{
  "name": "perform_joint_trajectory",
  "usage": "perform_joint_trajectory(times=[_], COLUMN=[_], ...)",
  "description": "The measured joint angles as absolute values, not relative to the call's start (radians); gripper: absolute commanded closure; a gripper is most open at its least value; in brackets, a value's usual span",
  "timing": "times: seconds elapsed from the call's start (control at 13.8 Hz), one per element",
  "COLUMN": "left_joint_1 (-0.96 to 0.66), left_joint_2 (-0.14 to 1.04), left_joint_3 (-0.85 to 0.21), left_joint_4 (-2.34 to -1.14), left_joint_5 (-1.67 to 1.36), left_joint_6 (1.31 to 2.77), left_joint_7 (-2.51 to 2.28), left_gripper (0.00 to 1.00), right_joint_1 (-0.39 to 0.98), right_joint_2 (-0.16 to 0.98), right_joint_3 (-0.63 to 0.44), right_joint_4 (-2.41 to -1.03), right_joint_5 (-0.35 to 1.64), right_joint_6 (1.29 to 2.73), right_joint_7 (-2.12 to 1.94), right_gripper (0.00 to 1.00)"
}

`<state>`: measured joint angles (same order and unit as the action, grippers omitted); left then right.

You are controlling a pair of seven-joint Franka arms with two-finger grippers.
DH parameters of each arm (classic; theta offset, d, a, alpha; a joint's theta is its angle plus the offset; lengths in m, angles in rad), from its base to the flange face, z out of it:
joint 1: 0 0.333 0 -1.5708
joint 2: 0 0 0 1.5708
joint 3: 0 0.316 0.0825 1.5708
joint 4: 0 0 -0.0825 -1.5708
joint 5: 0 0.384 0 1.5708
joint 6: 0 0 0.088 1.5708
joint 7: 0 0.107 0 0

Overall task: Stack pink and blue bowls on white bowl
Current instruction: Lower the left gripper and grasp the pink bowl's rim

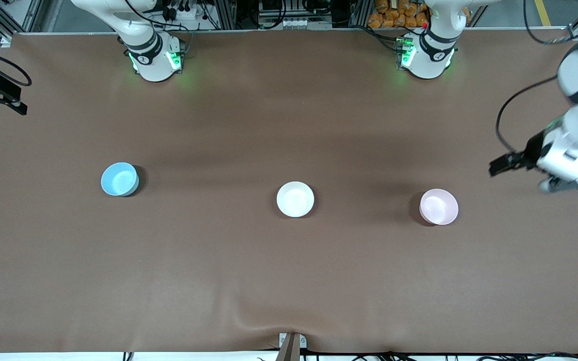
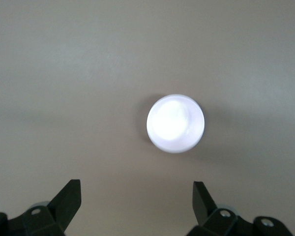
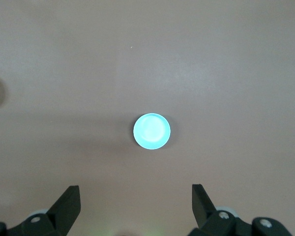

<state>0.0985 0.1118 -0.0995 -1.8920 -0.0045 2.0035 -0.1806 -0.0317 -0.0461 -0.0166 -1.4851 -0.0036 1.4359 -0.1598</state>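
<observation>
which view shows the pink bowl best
The front view: there the pink bowl shows its colour and sits on the table toward the left arm's end, beside the white bowl. The left wrist view shows it larger but washed out to near white. The right wrist view does not show it.

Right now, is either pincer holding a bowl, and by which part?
Nothing is held. Both pincers, left and right, are open and empty, high over the table.

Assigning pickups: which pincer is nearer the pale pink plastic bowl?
Left. The left pincer hovers just toward its table end from the pale pink plastic bowl; the right pincer is over the light blue plastic bowl.
</observation>
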Motion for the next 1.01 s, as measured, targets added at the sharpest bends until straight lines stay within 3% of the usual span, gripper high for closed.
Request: perform_joint_trajectory(times=[0.22,0.43,0.65,0.72,0.87,1.01], left_joint_1=[0.098,0.1,0.102,0.102,0.102,0.102], left_joint_2=[0.215,0.297,0.384,0.408,0.437,0.45], left_joint_3=[-0.104,-0.104,-0.104,-0.104,-0.104,-0.104], left_joint_4=[-1.96,-2.008,-2.017,-2.017,-2.017,-2.018], left_joint_5=[-0.004,-0.004,-0.004,-0.004,-0.004,-0.004], left_joint_6=[2.223,2.345,2.429,2.445,2.459,2.459], left_joint_7=[-0.15,-0.127,-0.121,-0.12,-0.12,-0.12], left_gripper=[0.0,0.0,0.12,0.21,0.54,0.67], right_joint_1=[-0.032,-0.032,-0.032,-0.032,-0.032,-0.032], right_joint_2=[-0.046,-0.046,-0.046,-0.046,-0.046,-0.046], right_joint_3=[-0.017,-0.017,-0.017,-0.017,-0.017,-0.017], right_joint_4=[-1.485,-1.485,-1.485,-1.485,-1.485,-1.485], right_joint_5=[-0.004,-0.004,-0.004,-0.004,-0.004,-0.004], right_joint_6=[1.436,1.436,1.436,1.436,1.436,1.436], right_joint_7=[-0.16,-0.16,-0.16,-0.16,-0.16,-0.16], right_gripper=[0.0,0.0,0.0,0.0,0.0,0.0])
